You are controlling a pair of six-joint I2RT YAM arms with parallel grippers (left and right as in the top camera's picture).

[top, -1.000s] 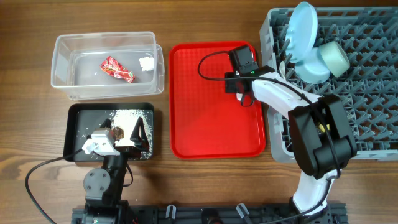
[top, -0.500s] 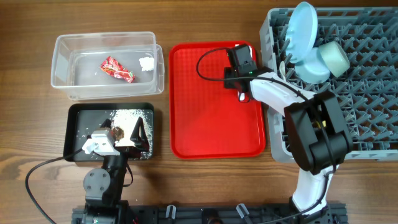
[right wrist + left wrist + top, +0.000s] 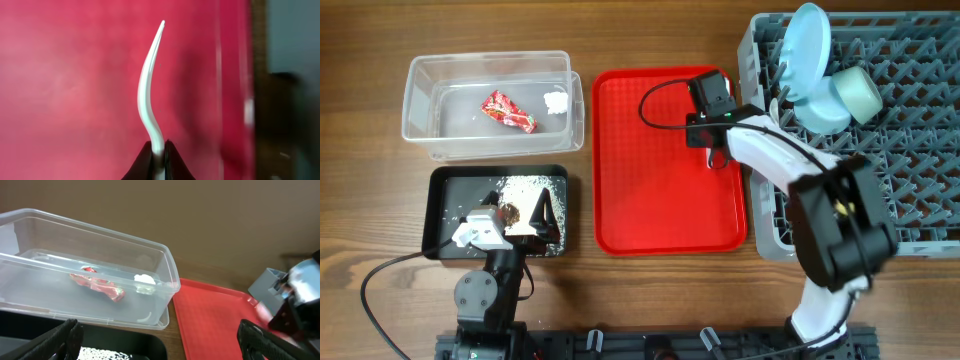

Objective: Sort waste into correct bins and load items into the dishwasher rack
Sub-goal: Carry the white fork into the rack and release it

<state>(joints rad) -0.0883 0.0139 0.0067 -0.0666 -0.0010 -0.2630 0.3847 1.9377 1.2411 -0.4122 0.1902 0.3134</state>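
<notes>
My right gripper [image 3: 712, 150] is over the flat red tray [image 3: 650, 200], near its right rim, shut on a thin white plastic utensil [image 3: 148, 85]. The utensil shows edge-on, pinched between the jaws [image 3: 159, 150]; I cannot tell spoon from fork. My left gripper [image 3: 510, 215] hovers open over the black tray [image 3: 445, 185], which holds white rice [image 3: 525, 185] and brown scraps. The clear tub [image 3: 420, 140] holds the red wrapper [image 3: 508, 111] and the white tissue [image 3: 556, 102]. The grey rack [image 3: 920, 150] holds the blue plate [image 3: 810, 40], the blue saucer [image 3: 817, 112] and the green bowl [image 3: 855, 95].
The red tray lies between the bins and the rack, its right rim close to the rack's left wall [image 3: 760, 150]. In the left wrist view the tub [image 3: 165, 280] stands ahead with the red tray [image 3: 215, 320] to its right. Bare wood surrounds everything.
My right gripper's jaws have closed on the white utensil, and the arm has shifted slightly over the red tray. The left arm has not moved.
</notes>
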